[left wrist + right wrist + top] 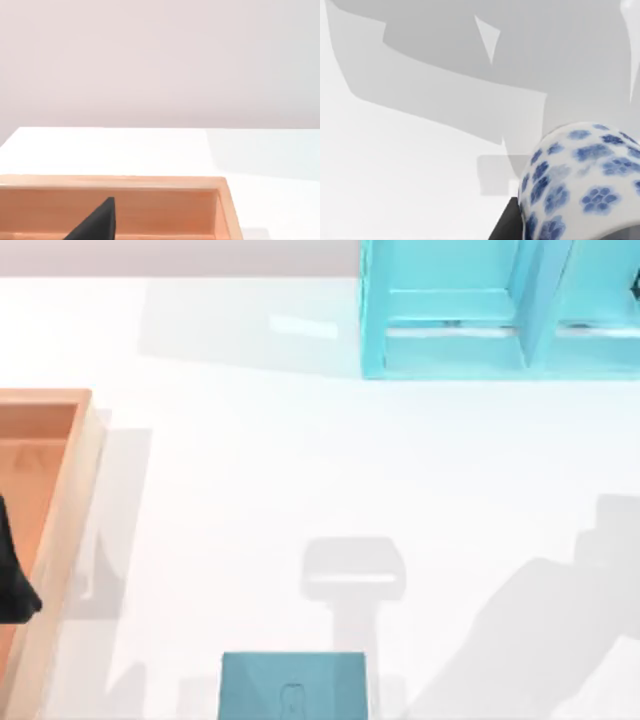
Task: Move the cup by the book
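Top view: saw a white counter with the teal book lying flat at the near edge, partly cut by the frame, a faint emblem on its cover. Noted a light-cyan shelf cabinet at the far right and an orange wooden tray at the left edge. Caught a dark shape over the tray's left side, probably part of the left arm. Found grey shadows of arms falling across the counter's middle and right.

Left wrist view: looked over the tray's rim onto the white counter and a pale wall behind. Spotted a black wedge, one finger of the left pincer, poking over the tray's inside; could not tell whether released or clenched.

Right wrist view: found the cup, white with blue flower-like spots, very close to the lens and raised above the counter. Made out a black sliver of the right pincer pressed against the cup's side, so apparently grasping the cup. Counter beneath bore broad grey shadows.
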Action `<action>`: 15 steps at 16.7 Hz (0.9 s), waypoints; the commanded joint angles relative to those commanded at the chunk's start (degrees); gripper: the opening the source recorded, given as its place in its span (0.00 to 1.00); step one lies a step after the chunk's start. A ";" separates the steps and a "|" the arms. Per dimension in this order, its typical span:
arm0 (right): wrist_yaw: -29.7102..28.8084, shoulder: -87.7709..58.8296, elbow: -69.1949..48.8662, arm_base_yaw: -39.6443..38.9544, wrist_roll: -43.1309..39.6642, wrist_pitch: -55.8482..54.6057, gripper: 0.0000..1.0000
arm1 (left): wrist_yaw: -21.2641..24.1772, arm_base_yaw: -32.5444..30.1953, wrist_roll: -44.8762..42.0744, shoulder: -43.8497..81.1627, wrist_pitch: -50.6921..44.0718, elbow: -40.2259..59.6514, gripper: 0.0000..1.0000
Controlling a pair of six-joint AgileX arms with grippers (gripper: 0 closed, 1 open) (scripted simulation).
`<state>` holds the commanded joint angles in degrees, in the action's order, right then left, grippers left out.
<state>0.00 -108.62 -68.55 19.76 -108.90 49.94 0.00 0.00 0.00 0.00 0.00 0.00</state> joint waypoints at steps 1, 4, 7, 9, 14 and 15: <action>0.00 0.06 -0.06 -0.03 0.06 0.01 0.00 | 0.00 0.00 0.00 0.00 0.00 0.00 1.00; 0.01 1.01 -1.87 0.01 -0.08 2.01 0.00 | 0.00 0.00 0.00 0.00 0.00 0.00 1.00; 0.02 2.23 -4.38 0.05 -0.13 7.37 0.00 | 0.00 0.00 0.00 0.00 0.00 0.00 1.00; 0.02 3.34 -6.25 0.06 -0.11 10.21 0.00 | 0.00 0.00 0.00 0.00 0.00 0.00 1.00; 0.01 3.67 -6.92 0.01 0.01 10.77 0.00 | 0.00 0.00 0.00 0.00 0.00 0.00 1.00; 0.01 3.67 -6.92 0.01 0.01 10.77 0.00 | 0.00 0.00 0.00 0.00 0.00 0.00 1.00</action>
<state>0.01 -104.96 -75.47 19.78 -108.89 60.72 0.00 0.00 0.00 0.00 0.00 0.00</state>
